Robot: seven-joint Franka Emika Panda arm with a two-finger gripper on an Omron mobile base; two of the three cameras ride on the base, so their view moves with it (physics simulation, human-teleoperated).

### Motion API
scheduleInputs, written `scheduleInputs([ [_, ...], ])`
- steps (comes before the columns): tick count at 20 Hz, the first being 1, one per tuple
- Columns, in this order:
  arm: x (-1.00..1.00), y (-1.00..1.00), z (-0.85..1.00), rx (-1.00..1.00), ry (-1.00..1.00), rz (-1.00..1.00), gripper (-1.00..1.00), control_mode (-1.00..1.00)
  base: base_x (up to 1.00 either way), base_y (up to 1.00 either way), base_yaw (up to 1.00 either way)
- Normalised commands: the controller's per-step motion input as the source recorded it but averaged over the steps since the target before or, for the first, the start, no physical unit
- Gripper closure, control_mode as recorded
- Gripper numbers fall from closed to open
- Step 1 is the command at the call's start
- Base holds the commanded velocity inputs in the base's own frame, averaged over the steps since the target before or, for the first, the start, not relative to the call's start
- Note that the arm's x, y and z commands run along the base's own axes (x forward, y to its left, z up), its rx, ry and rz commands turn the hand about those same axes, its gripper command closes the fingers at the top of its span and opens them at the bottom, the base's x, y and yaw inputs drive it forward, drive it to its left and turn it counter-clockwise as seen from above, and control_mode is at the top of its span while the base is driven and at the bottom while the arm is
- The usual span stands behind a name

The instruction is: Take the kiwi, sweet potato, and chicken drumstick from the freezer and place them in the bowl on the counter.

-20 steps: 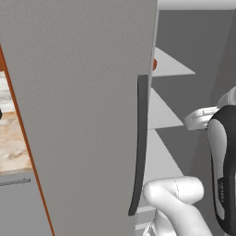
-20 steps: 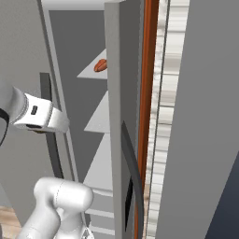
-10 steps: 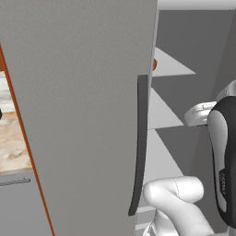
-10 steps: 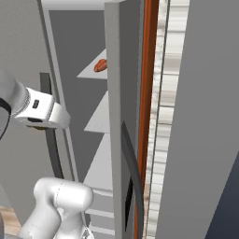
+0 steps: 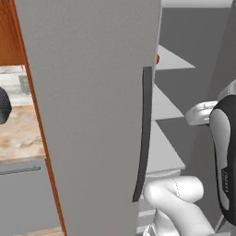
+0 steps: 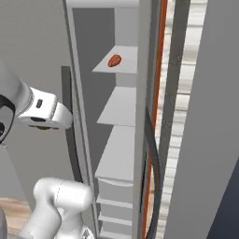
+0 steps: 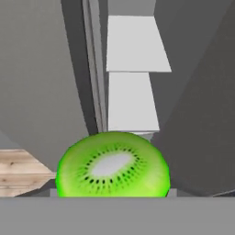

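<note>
Big grey freezer (image 5: 92, 115) door across the middle of the left base view, with a long dark handle (image 5: 143, 133) running down its right edge. Pale grey shelves (image 6: 119, 107) stacked behind it, on the right of the left base view and down the middle of the right base view. Brown wooden cabinet (image 5: 9, 32) in the upper left of the left base view. Beige stone counter (image 5: 20, 133) with rusty blotches at the middle left, cut off by the door. Wooden floor (image 7: 23, 167) at the lower left of the hand view.

White arm (image 5: 179, 207) at the lower right of the left base view and the lower left of the right base view, partly cut off by the frame edges. Dark round thing (image 5: 3, 106) at the left edge, too cut off to name.

Bright green kiwi (image 7: 112, 165), cut face up with a white middle and black seeds, sitting low in the middle of the hand view, right up close. Bottom of it hidden. Pincer tips hidden too, so cannot tell whether apart or clamped on the kiwi.

Small reddish-brown lump (image 6: 114, 60) on the top shelf in the right base view, too small to name.
</note>
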Motion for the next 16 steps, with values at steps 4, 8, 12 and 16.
scheduleInputs([
  [4, 0.0, 0.0, 0.0, 0.0, 0.0, 0.0, 1.0, 1.0, -0.61, 1.0, 0.0],
  [8, 0.0, 0.0, 0.0, 0.0, 0.0, 0.0, 1.0, 1.0, -0.16, 1.0, 0.0],
  [12, 0.0, 0.0, 0.0, 0.0, 0.0, 0.0, 1.0, 1.0, 0.0, 1.0, 0.0],
  [16, 0.0, 0.0, 0.0, 0.0, 0.0, 0.0, 1.0, 1.0, 0.04, 1.0, 0.0],
])
